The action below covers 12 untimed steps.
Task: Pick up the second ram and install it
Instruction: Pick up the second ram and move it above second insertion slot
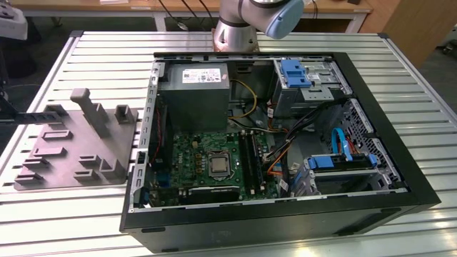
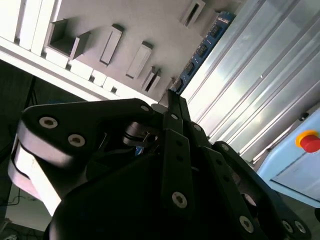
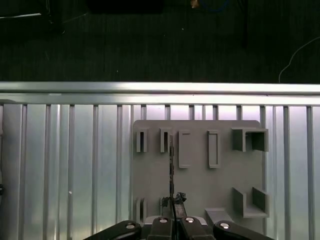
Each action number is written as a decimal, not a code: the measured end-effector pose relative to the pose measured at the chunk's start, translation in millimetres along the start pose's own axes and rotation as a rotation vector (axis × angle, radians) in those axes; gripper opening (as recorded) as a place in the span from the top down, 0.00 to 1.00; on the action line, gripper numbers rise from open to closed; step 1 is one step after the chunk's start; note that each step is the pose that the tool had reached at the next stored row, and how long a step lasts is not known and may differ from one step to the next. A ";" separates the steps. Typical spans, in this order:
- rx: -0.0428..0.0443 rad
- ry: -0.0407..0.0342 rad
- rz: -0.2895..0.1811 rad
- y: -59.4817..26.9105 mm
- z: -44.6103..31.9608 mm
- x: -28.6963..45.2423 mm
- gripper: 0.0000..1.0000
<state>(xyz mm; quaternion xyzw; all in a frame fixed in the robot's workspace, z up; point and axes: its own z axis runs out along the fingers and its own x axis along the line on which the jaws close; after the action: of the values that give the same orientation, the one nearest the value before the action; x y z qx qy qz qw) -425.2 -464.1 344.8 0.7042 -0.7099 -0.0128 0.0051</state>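
gripper (image 3: 173, 201) holds the ram (image 2: 203, 48) tight | ram is a thin blue stick, its long side pointing straight out from the gripper, over the gray holder (image 3: 200, 185) | ram slots (image 1: 251, 158) lie to the exterior view's right of the holder

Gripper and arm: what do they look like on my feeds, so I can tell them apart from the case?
The arm is silver-grey tubing with a light blue joint cap. The gripper is matt black, with flat linkage bars narrowing to slim fingers and round silver screw heads in both wrist views. A pale grey band sits behind the linkage in the second wrist view.
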 end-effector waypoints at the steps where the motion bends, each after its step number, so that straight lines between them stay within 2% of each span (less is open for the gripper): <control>1: -0.0001 0.0000 0.000 0.1 -4.5 0.0 0.88; 7: -0.0002 0.0001 0.000 0.8 -30.6 -0.3 0.88; 12: -0.0001 0.0000 0.000 1.1 -43.7 -0.5 0.88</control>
<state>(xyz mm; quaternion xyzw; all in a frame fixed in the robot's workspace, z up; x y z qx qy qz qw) -425.3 -464.1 388.5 0.7042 -0.7099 -0.0129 0.0052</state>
